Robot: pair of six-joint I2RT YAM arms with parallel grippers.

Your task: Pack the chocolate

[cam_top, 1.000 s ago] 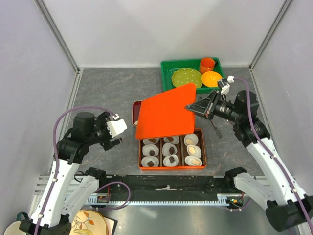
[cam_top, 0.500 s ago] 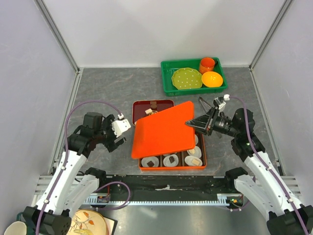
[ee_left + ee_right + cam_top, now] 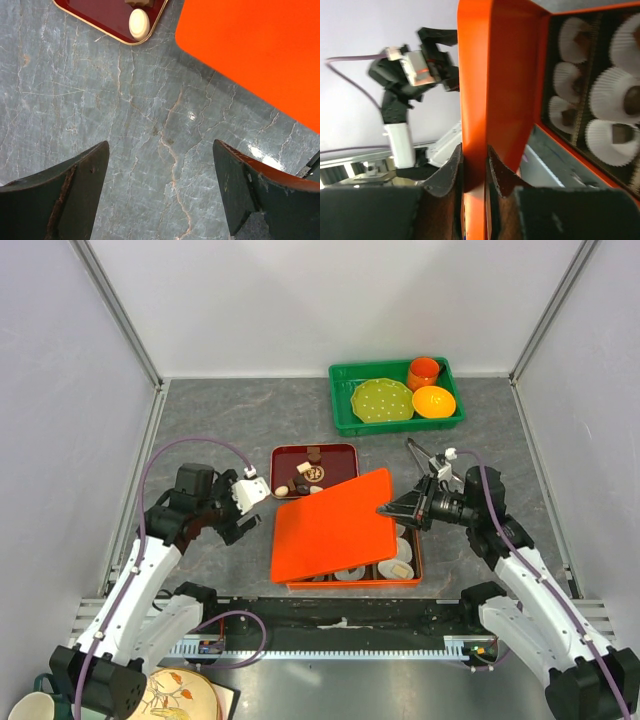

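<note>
The right gripper [image 3: 473, 150] is closed narrow on the right edge of the orange lid [image 3: 328, 525], with one finger [image 3: 445, 182] on each face of it. The lid is tilted, its right side raised in the grip and its left side lower. It covers most of the orange box [image 3: 416, 565] below it.

The chocolate [image 3: 619, 134] sits in white paper cups [image 3: 615, 95] inside this box. In the right wrist view, brown cubes show in several cups under the raised lid. In the top view only the cups along the near and right sides of the box are visible, and one of them holds a cream piece.

More chocolate lies on the dark red tray [image 3: 340, 462] just behind the box. A cream oval [image 3: 139, 23] lies near its front left corner and a brown cube [image 3: 313, 453] near its back edge. A round pale thing in the middle of the tray is too small for me to tell what it is.

The left gripper [image 3: 160, 150] is wide open and holds nothing. It hovers over the bare grey table [image 3: 75, 90], just left of the lid and near the front left corner of the tray.

A green basket [image 3: 400, 427] stands at the back of the table, a little right of centre. It holds a green plate [image 3: 380, 400], an orange cup [image 3: 424, 372] and a yellow-orange bowl [image 3: 433, 401].
</note>
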